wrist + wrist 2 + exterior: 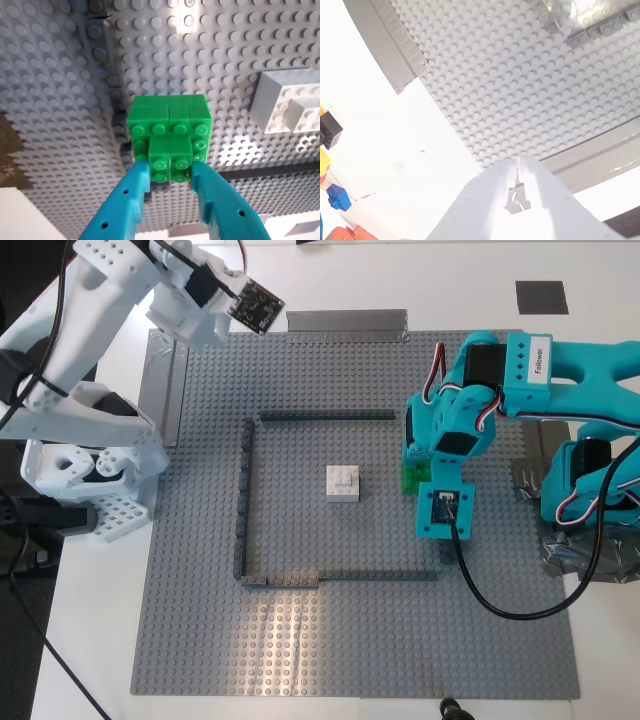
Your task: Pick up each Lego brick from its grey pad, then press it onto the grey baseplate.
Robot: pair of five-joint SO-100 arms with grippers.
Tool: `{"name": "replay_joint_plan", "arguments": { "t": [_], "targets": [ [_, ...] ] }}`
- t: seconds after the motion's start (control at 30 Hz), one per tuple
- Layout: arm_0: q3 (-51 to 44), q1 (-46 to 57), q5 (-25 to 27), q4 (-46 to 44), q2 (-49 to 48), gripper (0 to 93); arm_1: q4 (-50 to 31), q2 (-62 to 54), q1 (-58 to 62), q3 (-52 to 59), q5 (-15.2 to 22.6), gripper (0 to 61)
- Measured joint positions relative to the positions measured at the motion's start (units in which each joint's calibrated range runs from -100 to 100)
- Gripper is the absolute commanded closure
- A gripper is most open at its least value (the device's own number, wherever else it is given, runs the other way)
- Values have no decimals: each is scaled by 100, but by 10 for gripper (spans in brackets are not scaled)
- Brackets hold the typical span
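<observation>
The green brick (170,134) is held tight between the two teal fingers (131,199) of my first gripper (170,175), low over the grey baseplate (300,640). It may already touch the studs; that is hard to see. The white brick (343,483) sits on the baseplate inside the dark outline (241,500). My second gripper (518,181) is closed and empty.

A white tabletop (610,670) lies beneath everything I see. At twelve o'clock, grey tape strips (348,322) run along it, and a bright glare patch (285,625) sits towards six o'clock.
</observation>
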Motion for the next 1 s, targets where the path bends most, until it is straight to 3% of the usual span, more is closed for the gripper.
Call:
{"name": "replay_joint_plan", "arguments": {
  "t": [0.17,0.37,0.67,1.0],
  "targets": [
    [0,0,-63,0,0,927,0,518,-345,-542,-230,613],
    [0,0,-209,-243,0,927,-249,751,-955,-1132,-220,613],
    [0,-111,-246,-296,51,927,1287,3057,-1536,-3762,-362,612],
    [-59,-111,-246,-652,423,927,1368,3661,-1609,-4623,-425,613]
  ]
}}
